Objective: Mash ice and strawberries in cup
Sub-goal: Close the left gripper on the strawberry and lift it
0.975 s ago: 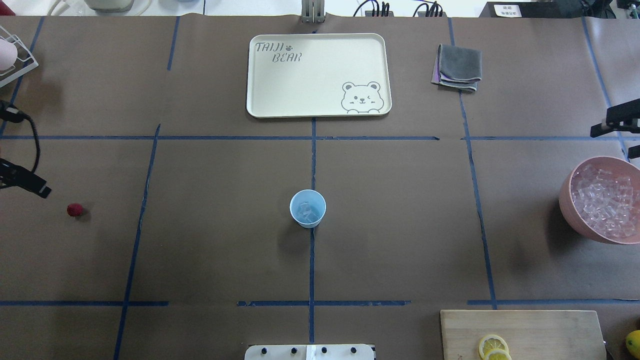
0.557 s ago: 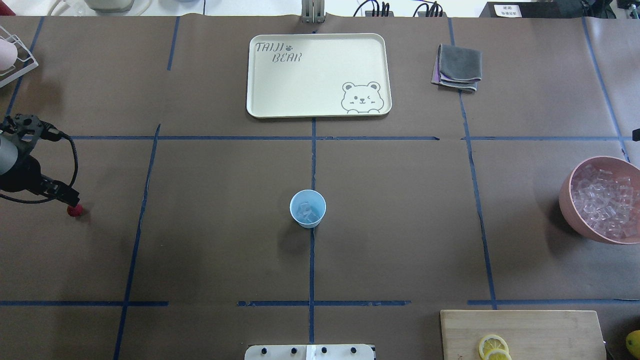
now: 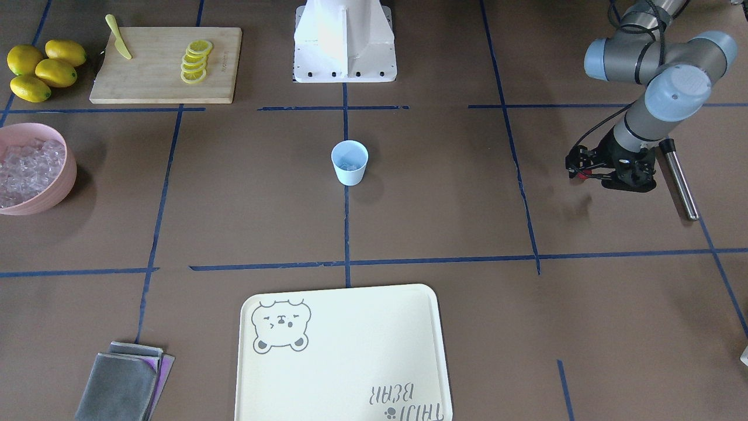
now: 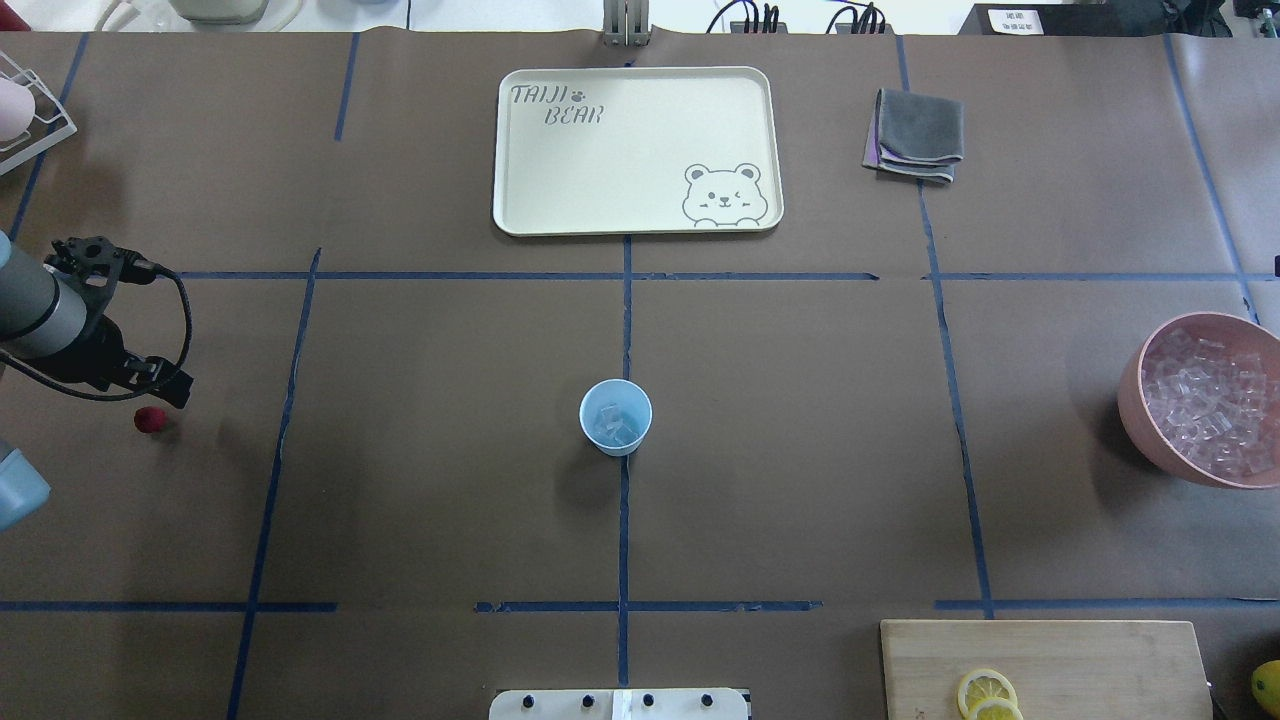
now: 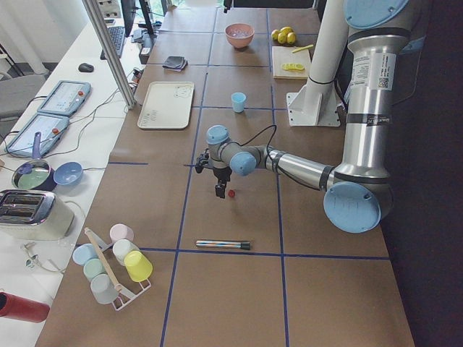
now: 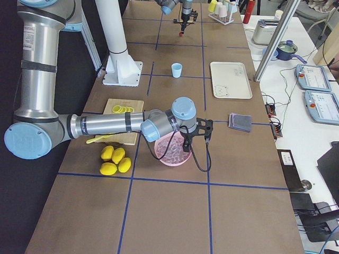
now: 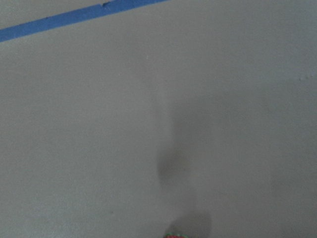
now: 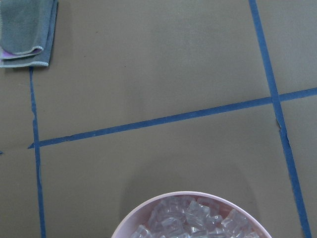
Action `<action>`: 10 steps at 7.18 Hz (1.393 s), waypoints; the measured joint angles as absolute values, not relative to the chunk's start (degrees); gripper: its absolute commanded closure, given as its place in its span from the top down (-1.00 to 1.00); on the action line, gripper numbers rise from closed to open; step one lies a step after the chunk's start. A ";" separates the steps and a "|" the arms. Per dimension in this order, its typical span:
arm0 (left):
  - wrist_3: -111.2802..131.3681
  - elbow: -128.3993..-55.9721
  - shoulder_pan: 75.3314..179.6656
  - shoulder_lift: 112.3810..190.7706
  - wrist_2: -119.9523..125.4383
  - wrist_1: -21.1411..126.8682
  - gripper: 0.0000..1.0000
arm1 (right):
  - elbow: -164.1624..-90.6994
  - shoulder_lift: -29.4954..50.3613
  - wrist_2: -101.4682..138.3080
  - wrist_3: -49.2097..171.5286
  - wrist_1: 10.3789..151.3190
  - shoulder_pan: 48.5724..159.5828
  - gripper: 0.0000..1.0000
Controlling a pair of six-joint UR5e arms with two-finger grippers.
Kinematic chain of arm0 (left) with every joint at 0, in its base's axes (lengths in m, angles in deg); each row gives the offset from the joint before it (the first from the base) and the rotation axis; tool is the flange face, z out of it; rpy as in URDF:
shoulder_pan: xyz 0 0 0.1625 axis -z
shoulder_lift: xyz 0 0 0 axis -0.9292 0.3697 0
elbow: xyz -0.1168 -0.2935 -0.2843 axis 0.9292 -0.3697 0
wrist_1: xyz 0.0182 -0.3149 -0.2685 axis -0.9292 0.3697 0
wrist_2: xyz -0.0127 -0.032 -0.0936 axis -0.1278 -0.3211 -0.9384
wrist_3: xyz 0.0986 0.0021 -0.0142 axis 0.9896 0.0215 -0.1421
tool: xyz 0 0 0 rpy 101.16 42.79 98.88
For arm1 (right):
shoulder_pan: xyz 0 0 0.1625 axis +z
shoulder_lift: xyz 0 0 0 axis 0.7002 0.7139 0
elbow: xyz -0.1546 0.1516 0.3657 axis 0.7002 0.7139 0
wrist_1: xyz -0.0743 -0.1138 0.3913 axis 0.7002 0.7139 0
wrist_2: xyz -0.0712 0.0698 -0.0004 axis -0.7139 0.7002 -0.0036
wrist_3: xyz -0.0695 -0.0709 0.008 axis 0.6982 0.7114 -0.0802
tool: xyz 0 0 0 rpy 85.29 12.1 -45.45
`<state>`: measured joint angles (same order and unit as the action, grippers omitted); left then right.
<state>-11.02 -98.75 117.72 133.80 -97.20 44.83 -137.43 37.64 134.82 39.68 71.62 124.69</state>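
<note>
Plainly, the coming move turns on one small offset at the far end of the tabletop (image 4: 400, 500). The left arm (image 3: 660, 88) stretches out well apart from the cup (image 3: 349, 174), on the cup's left as the robot counts its sides. The right arm (image 6: 106, 124) hangs over the pink bowl (image 4: 1135, 400), well apart on the cup's other side. So the left arm is by far the nearer to the fruit, and the pick-up looks like its job.

The left claw (image 4: 168, 385) sits low, just beside the strawberry (image 4: 150, 419), which rests on the tabletop. The strawberry lies on the side of the claw turned away from the cup, and a little nearer the robot's base. Whether the two touch I cannot tell. The left wrist view shows only a red sliver at its bottom edge, so the strawberry is not centred under the claw. I cannot tell whether this claw is parted or closed. The right claw (image 6: 186, 144) shows only in a side view, so its state is equally unclear.

Being round, the strawberry offers no long axis to line up with. I judge the claw needs only a short shift away from the cup and back toward the base before it closes. Ice (image 4: 615, 425) already lies in the cup.
</note>
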 measured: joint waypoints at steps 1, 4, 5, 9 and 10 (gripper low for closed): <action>-11.24 -97.38 117.47 133.82 -97.08 46.63 0.91 | -137.39 37.27 134.80 39.69 71.66 124.67 1.00; -11.50 -96.58 117.37 133.75 -97.50 47.81 0.88 | -137.43 36.47 134.89 39.62 71.69 124.61 1.00; -11.52 -96.81 117.39 133.53 -97.63 47.84 0.83 | -137.49 35.93 134.93 39.46 72.12 124.61 1.00; -11.50 -96.87 117.43 133.09 -97.95 47.81 0.07 | -137.72 34.53 134.97 39.32 74.55 124.60 1.00; -11.52 -96.78 117.43 133.06 -99.24 47.69 -0.23 | -137.72 34.51 134.97 39.28 74.63 124.60 1.00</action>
